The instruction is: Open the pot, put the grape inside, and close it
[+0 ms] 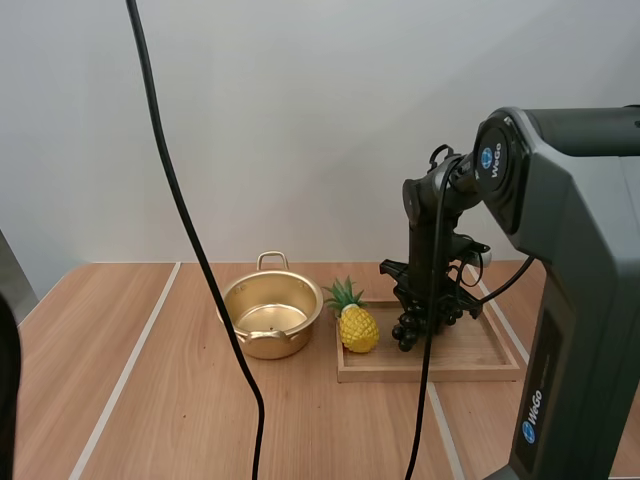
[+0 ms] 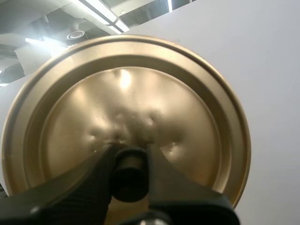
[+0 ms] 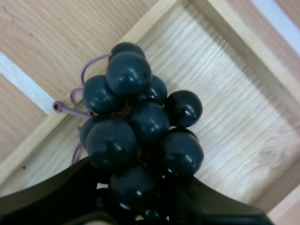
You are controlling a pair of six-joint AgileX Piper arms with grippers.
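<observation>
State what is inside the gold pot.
The pot shows only its bare, shiny floor; the near inner wall is hidden behind the rim. The grapes are at the tray, in the right gripper.

High cam overlooks table [image 1: 120, 400]; R-wrist close over tray [image 3: 234, 93].

A wooden table [image 1: 180, 420] with white lines across it is seen. Two things are set right on it: a gold pot [image 1: 275, 345], open at the top, and a wooden tray [image 1: 480, 352]. The tray is placed just beside the pot, on its right.
</observation>
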